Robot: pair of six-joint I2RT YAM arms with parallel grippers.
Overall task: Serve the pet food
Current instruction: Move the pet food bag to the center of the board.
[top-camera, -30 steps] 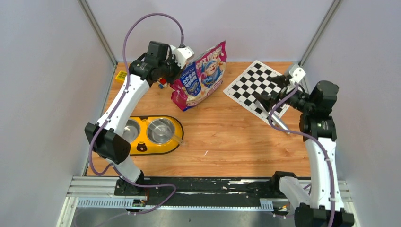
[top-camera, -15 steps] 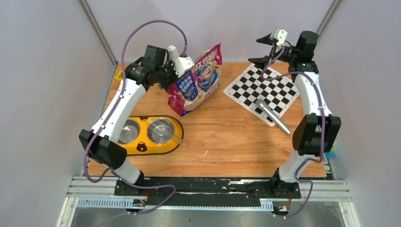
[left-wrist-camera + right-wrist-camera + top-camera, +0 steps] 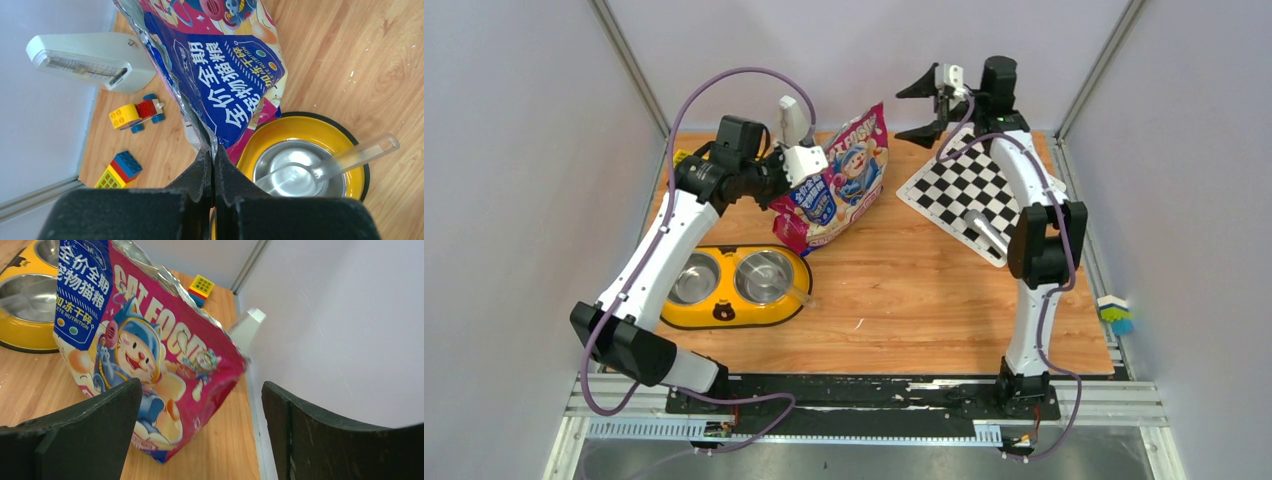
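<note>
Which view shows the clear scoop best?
Left wrist: the clear scoop lies whole in a steel bowl. Top external shows only its faint handle at the feeder's edge. Right wrist: cannot make it out.

Top view down from behind, wrist views close, sharing pet food bag [image 3: 849, 178]
</note>
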